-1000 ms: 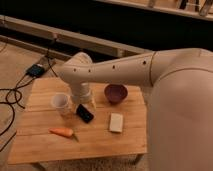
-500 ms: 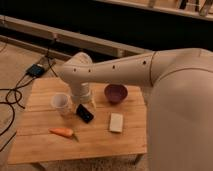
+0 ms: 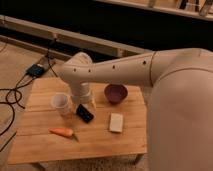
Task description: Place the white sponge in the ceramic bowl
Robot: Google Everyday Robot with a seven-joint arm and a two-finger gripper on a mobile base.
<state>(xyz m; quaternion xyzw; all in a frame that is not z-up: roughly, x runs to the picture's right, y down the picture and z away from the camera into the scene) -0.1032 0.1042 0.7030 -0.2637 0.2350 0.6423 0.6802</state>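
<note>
The white sponge [image 3: 116,122] lies flat on the wooden table [image 3: 45,145], right of centre near the front. The dark purple ceramic bowl [image 3: 115,92] stands upright behind it, a short gap apart, and looks empty. My arm reaches from the right across the table's back. Its wrist ends over the table's middle, and the gripper [image 3: 83,100] hangs just left of the bowl, above the black phone [image 3: 84,113]. The sponge is about a hand's width to the gripper's right and nearer the front.
A translucent white plastic cup [image 3: 60,103] stands left of the gripper. An orange carrot [image 3: 62,132] lies near the front left. Cables and a small blue box [image 3: 36,70] lie on the floor to the left. A dark wall with a ledge runs behind.
</note>
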